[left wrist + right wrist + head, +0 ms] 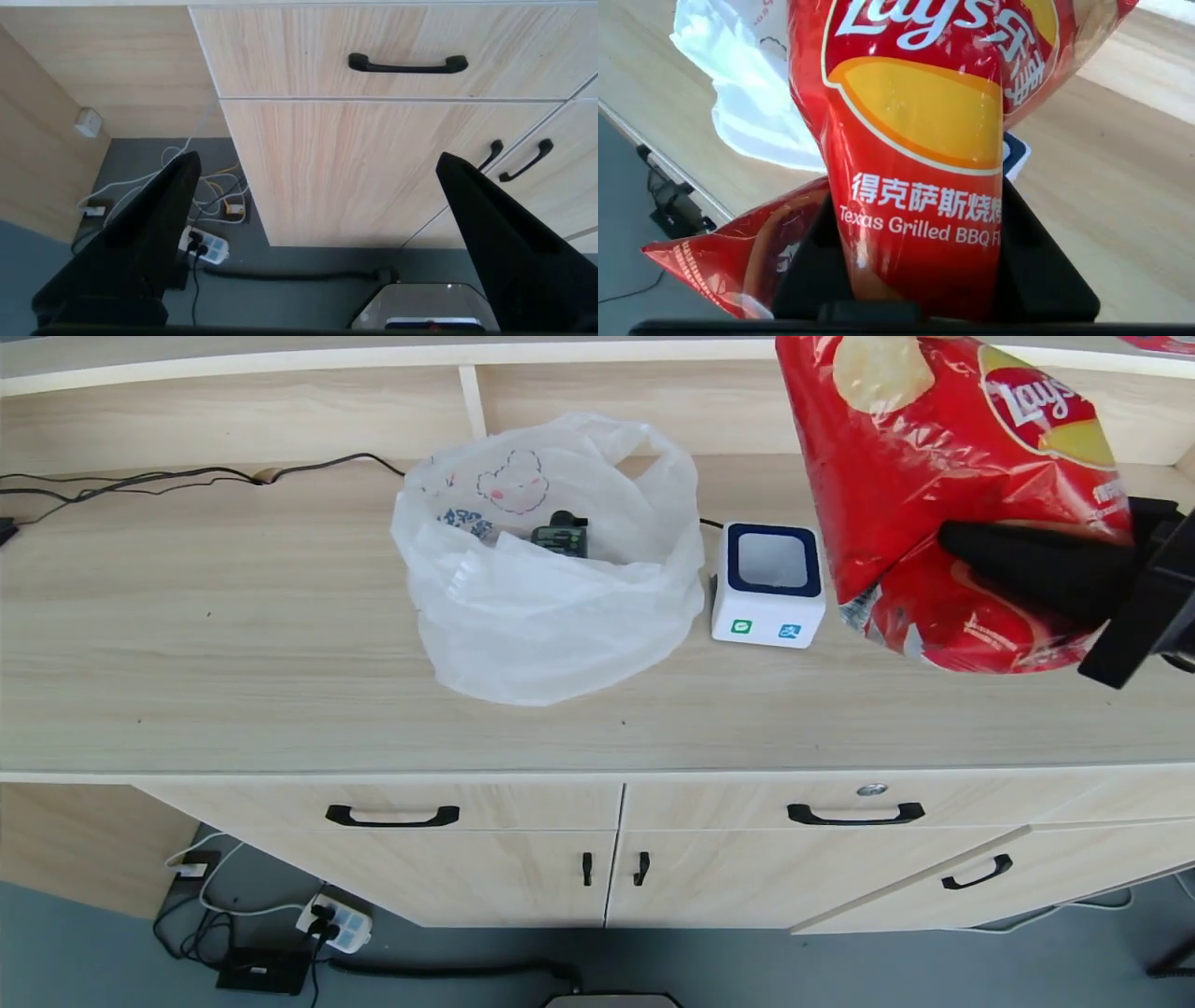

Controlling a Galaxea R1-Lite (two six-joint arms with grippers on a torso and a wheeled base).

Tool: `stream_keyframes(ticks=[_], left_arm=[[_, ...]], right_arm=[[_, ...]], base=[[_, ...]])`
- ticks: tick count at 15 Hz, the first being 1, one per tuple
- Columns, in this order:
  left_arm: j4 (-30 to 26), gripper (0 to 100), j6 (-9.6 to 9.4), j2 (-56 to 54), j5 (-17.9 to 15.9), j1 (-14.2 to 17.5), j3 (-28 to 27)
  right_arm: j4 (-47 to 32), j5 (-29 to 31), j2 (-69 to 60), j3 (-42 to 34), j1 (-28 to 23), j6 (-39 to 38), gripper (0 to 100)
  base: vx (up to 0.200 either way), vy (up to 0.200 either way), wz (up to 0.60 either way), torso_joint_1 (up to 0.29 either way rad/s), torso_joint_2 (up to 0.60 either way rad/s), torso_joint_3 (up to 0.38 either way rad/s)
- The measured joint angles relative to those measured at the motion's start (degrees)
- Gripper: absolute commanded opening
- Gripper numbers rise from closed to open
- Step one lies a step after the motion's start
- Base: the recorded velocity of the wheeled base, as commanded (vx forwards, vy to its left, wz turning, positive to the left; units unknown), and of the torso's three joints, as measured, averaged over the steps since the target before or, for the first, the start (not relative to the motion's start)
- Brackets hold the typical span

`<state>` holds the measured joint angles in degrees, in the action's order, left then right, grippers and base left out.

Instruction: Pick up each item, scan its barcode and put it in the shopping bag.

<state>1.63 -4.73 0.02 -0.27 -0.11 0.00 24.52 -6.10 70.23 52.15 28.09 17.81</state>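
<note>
Above the right end of the wooden counter (233, 644), the red chip bag (934, 476) hangs in the right gripper (962, 546), whose black jaws pinch it near its lower part, one on each face. The bag stands roughly upright, with its bottom end crumpled and folded below the grip. Just beside it, toward the robot's left, the white barcode scanner (768, 583) sits on the counter with its blue-rimmed window facing up. Beside the scanner the white plastic shopping bag (551, 616) stands open, with a dark item (560, 535) inside. Black cables (140, 481) trail along the counter's far left. The left gripper (318, 163) hangs low before the cabinet drawers (406, 64), its jaws spread wide and holding nothing.
</note>
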Motion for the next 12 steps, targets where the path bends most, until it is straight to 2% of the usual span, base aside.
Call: stream_keyframes(ticks=[3,5,12], left_arm=[[0.09,100,0.0,-0.02,0.0,0.11,0.0],[0.02,100,-0.05,0.0,-0.02,0.0,0.0],[0.02,100,0.05,-0.02,0.0,0.01,0.0]], right_arm=[[2.15,-12.68,6.62,3.79,-8.25,11.23,0],[6.49,-18.75,10.5,5.23,-11.86,17.96,0],[10.06,-25.78,20.98,14.77,-14.31,28.48,0]], base=[[0.0,0.0,0.0,0.0,0.0,0.0],[0.0,0.0,0.0,0.0,0.0,0.0],[0.0,0.0,0.0,0.0,0.0,0.0]])
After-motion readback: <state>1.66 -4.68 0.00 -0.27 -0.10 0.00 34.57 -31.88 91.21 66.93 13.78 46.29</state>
